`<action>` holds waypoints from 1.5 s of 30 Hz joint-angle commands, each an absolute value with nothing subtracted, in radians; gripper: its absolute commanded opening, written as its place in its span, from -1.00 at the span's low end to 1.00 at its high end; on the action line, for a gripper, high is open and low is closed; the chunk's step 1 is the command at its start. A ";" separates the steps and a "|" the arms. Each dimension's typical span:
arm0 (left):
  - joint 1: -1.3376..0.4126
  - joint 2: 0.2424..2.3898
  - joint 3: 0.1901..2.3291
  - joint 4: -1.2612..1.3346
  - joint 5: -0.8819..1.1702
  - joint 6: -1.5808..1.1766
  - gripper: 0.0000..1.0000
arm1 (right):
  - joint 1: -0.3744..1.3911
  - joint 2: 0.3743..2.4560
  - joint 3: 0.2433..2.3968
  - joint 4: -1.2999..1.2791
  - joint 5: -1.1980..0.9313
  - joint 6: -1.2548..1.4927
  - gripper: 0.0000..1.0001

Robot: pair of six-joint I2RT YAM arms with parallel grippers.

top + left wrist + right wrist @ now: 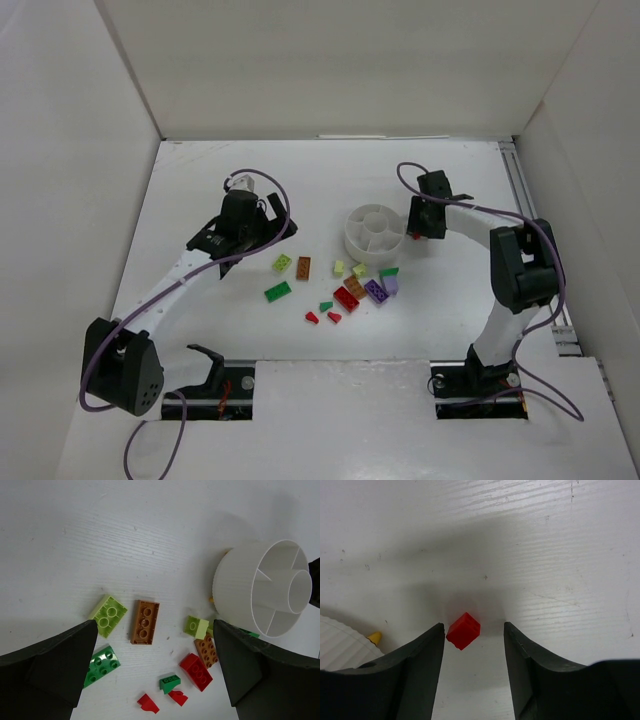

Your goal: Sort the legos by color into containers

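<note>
Right gripper (473,627) is low over the white table (530,540), jaws part open and straddling a small red plastic cube brick (463,630). Not clamped: there are gaps on both sides. The cube sits just beside the outer wall of the round white plastic tub (378,232), on its right side.

Main risk: the cube is off-centre, much nearer one finger, and turned corner-on to the jaws. Closing from here likely hits a corner first, so it may spin, skid or pop out. It is tiny against the fingers, so a shallow pinch could drop it on the lift.

Second risk: the tub wall is close to that same finger. A sideways correction could shove the tub and move the compartments. A small yellow bit (375,638) lies against the wall and could get knocked too.

Left gripper (155,630) hangs spread wide, holding nothing, above the scattered pile: a yellow-green brick (107,616), an orange-brown flat brick (145,622), a green brick (101,666) and a red brick (196,671) among others. The pile is near the tub, so both arms working there at once could clash.
</note>
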State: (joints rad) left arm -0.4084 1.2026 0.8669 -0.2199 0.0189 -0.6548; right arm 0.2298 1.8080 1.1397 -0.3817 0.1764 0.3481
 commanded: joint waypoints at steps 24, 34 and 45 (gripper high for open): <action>-0.403 1.100 0.891 -0.210 0.021 -0.640 1.00 | 0.245 1.734 1.180 -0.380 0.172 0.328 -0.73; -0.394 1.100 0.831 -0.201 0.054 -0.640 1.00 | 0.403 1.387 1.114 -0.344 0.202 0.242 -0.71; -0.394 1.120 0.793 -0.210 0.054 -0.658 1.00 | 0.604 1.411 1.184 -0.307 0.265 0.164 -0.61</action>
State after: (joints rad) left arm -0.3973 1.1233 0.8097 -0.2222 0.0471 -0.6556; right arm 0.5850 1.3857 1.1336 -0.3351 0.2153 0.1921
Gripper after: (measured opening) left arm 0.997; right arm 0.325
